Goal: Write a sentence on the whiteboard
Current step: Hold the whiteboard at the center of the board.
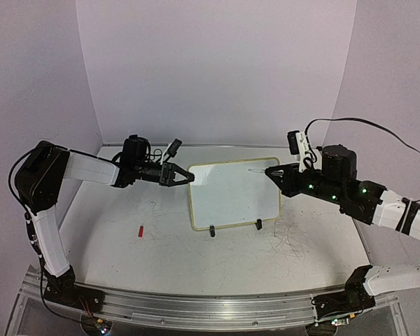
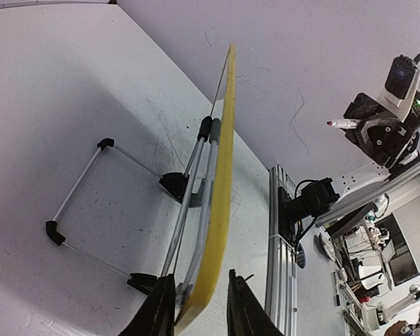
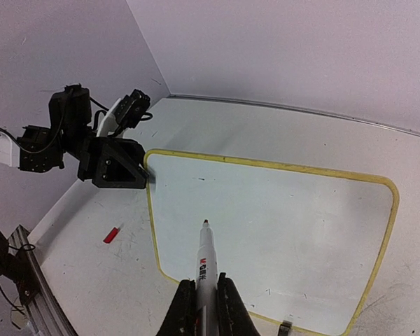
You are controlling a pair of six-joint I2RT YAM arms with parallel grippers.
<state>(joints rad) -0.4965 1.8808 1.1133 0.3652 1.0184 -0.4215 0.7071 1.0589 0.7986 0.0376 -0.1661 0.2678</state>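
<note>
Now the right gripper (image 3: 204, 283) is clamped on the marker (image 3: 205, 262), tip aimed leftward over the blank whiteboard's (image 1: 231, 196) far right corner. The left gripper (image 2: 199, 280) straddles its left rim, one finger clear, not yet pinching.
</note>
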